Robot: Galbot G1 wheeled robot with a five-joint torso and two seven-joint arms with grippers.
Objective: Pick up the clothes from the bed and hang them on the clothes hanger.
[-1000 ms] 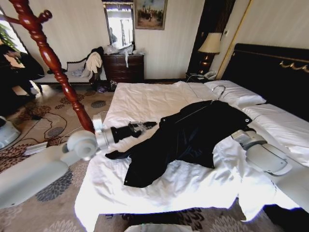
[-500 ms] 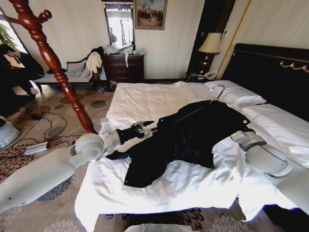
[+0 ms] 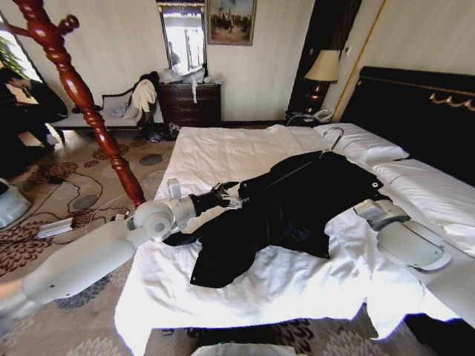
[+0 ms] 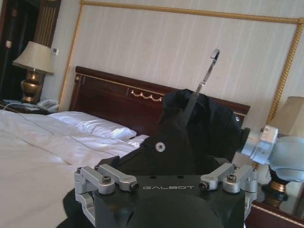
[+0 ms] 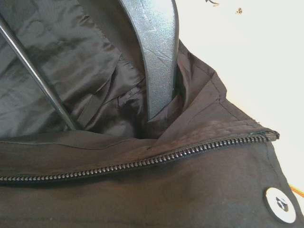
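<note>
The clothes (image 3: 297, 208) are one black shiny garment spread across the white bed (image 3: 223, 148). The clothes hanger sits inside the collar, its silver hook (image 3: 335, 134) pointing at the pillows. My left gripper (image 3: 231, 195) is open and touches the garment's near shoulder edge. In the left wrist view the garment (image 4: 209, 133) bulges up with the hook (image 4: 205, 78) standing above it. My right wrist (image 3: 371, 210) disappears into the garment's far edge, hiding the gripper. The right wrist view looks closely at the black hanger arm (image 5: 156, 47) in the collar beside a zip (image 5: 142, 164).
A reddish wooden coat stand (image 3: 82, 96) rises at the bed's left side. The black headboard (image 3: 415, 104) closes the right. A dresser (image 3: 191, 104), a bench with pale garments (image 3: 111, 115) and a bedside lamp (image 3: 321, 70) line the far wall. Patterned carpet lies at left.
My left arm has stretched further right across the bed, bringing its gripper from the bare sheet to the garment's edge. The right arm and the garment have stayed put.
</note>
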